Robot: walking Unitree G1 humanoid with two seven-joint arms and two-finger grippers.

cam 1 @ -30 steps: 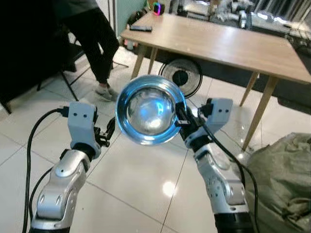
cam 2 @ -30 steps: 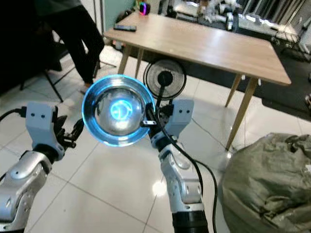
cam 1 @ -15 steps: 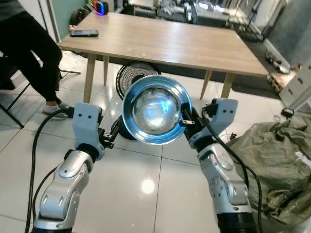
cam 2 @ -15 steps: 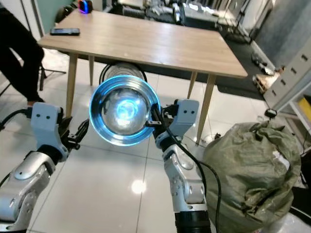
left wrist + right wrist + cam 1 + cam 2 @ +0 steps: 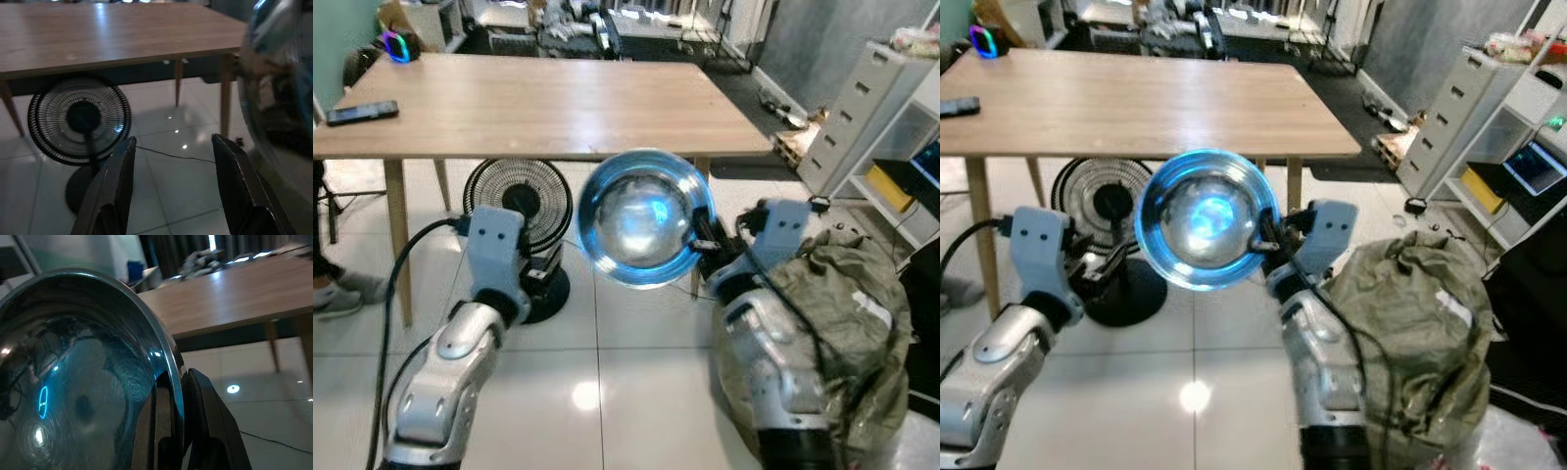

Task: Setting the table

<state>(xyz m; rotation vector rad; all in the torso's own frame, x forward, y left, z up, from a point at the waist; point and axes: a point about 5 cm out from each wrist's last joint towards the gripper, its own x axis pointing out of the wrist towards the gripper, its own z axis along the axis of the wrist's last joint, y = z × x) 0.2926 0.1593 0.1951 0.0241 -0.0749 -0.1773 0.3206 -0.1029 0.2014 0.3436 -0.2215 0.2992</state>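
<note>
Shiny round steel bowl (image 5: 645, 216), glowing with blue reflections, is hanging in the air above the white tiled floor (image 5: 607, 392), nearer than the long light-wood table (image 5: 529, 93), its hollow facing the head camera while the right gripper (image 5: 705, 250) is pinching its right rim with both black fingers pressed together on the metal. The left gripper (image 5: 171, 191) is hovering just left of the bowl with its fingers apart and holding nothing. A black floor fan (image 5: 519, 211) is standing under the table, a dark phone (image 5: 362, 112) is lying on the tabletop's far left, and an olive-green sack (image 5: 842, 313) is slumping on the floor to the right.
</note>
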